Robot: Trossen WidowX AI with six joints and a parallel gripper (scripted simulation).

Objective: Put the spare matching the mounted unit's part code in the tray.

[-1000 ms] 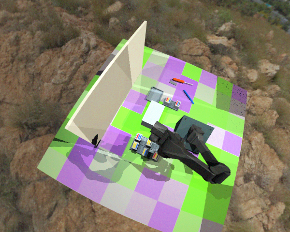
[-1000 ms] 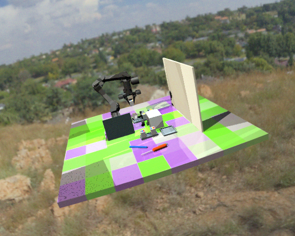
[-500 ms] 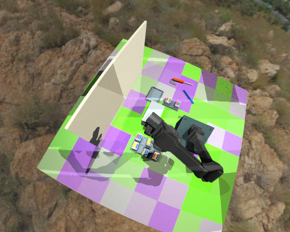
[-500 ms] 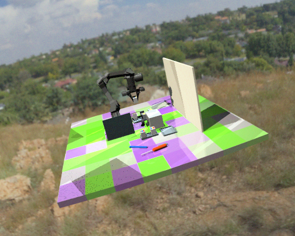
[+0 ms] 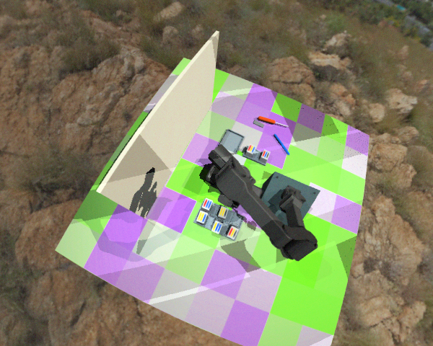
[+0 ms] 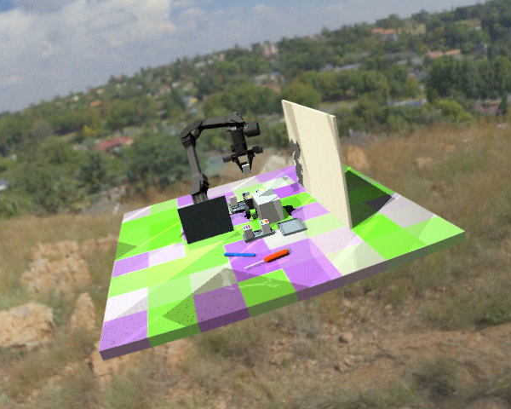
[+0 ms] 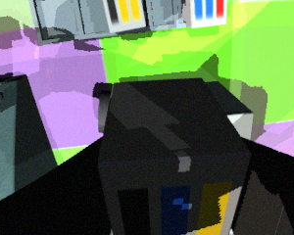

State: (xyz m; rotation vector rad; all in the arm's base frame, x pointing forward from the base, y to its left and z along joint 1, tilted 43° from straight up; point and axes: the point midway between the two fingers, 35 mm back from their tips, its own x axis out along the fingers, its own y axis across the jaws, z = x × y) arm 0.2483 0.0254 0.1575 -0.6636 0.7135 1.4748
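Note:
My gripper [image 6: 246, 164] [image 7: 161, 140] is shut on a dark-looking spare [image 6: 246, 169] [image 7: 162, 119] with black, blue and yellow stripes on its label. It holds the spare well above the table; in the top view the arm hides it. The shallow grey tray [image 5: 232, 140] [image 6: 292, 227] holds nothing. The grey rack [image 5: 209, 221] carries several striped spares, such as a blue-and-yellow one [image 5: 217, 227], and has an empty place. I cannot tell which object is the mounted unit; no printed back code is readable.
A pale box [image 6: 267, 205] stands below the gripper, between rack and tray. A small holder [image 5: 256, 156] [image 6: 259, 236] with two striped units is beside the tray. A dark tilted panel [image 5: 280, 182] [image 6: 205, 220], cream wall [image 5: 172, 112] [image 6: 319, 153], orange screwdriver [image 5: 265, 120] [image 6: 277, 256] and blue pen [image 5: 281, 143] [image 6: 239, 255] also show.

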